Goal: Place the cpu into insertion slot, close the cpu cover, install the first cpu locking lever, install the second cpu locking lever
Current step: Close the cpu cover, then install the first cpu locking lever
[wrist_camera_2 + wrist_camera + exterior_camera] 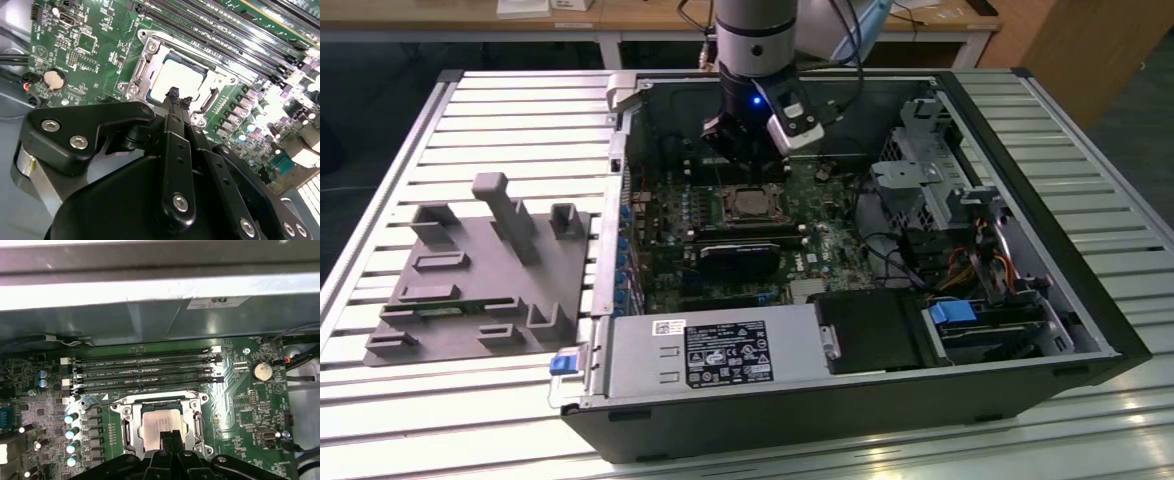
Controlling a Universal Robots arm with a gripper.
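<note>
I see chip (pixel 159 421) seated flat in socket (pixel 199 426). Gripper (pixel 174 95) tips pressed together, pinching nothing, hovering at chip's near edge. I judge chip light, stiff, fragile underneath; hold by edges only, never by face.

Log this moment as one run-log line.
stage: pale silvery square cpu seated in silver-rimmed insertion slot | thin silvery cpu cover frame down around it | gripper: shut, empty, tips over cpu edge
</note>
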